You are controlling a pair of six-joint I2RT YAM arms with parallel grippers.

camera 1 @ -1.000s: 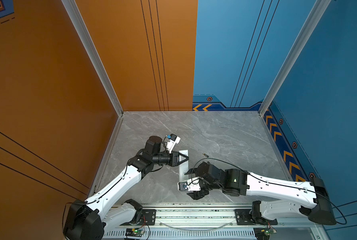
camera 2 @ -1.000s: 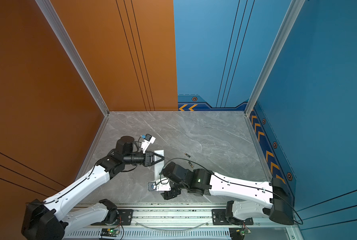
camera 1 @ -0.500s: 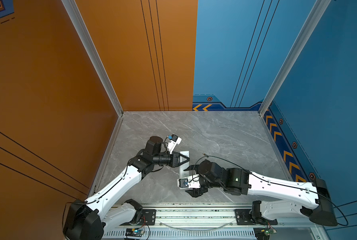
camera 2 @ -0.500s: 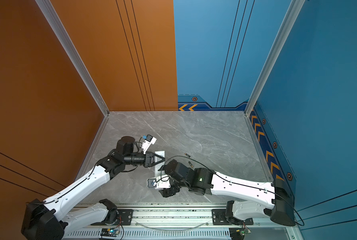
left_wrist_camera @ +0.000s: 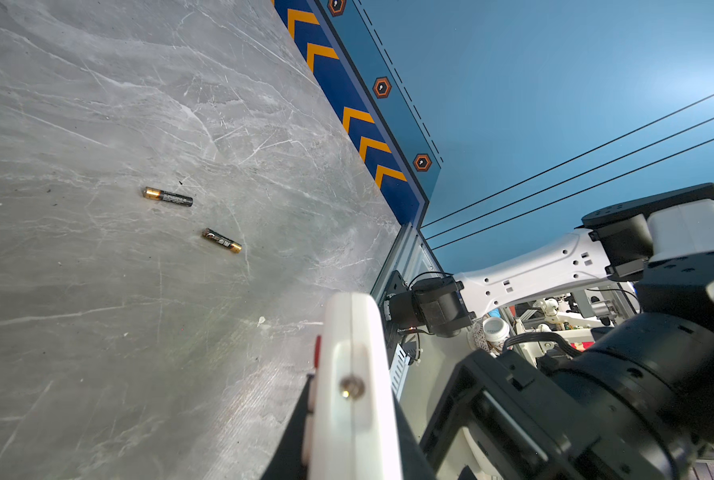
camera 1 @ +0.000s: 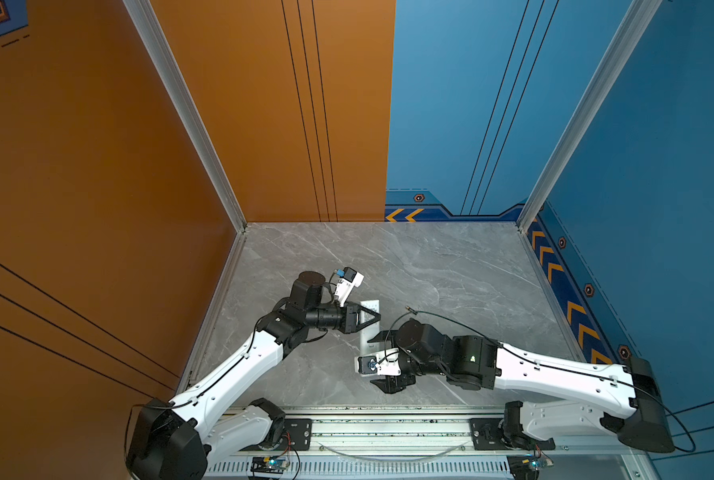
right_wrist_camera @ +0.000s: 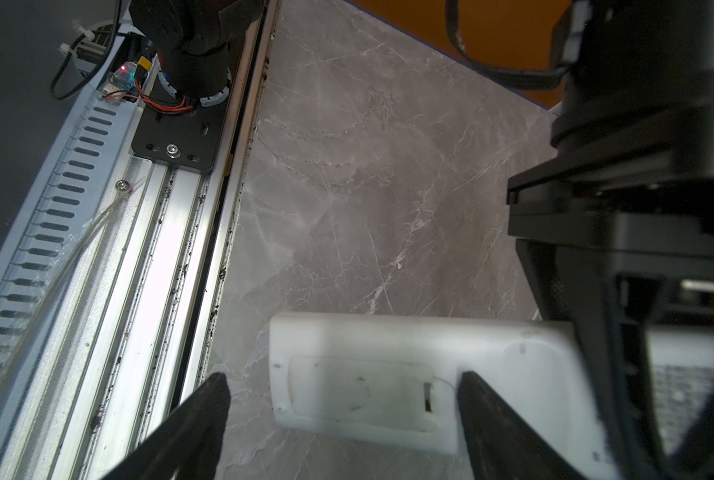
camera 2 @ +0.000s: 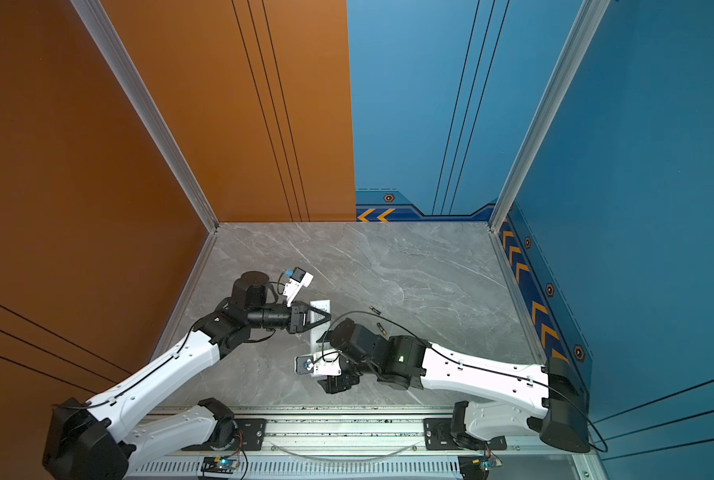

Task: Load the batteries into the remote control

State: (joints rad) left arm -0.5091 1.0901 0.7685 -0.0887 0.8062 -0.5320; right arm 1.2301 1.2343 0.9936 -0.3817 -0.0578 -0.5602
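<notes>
Slightly upward the right gripper (right_wrist_camera: 342, 378) had crept, while the left gripper (camera 1: 376, 317) stayed clamped on the remote control (right_wrist_camera: 388, 365) left of centre, the right's open jaws straddled its near end, and the batteries (left_wrist_camera: 167, 197) lay apart on the table (camera 1: 430, 270) just right.

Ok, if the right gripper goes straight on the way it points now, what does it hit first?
The remote control: its white back with the battery cover sits between the open fingers of the right gripper. Depth is unclear, but one finger looks close to the cover's latch end.
</notes>
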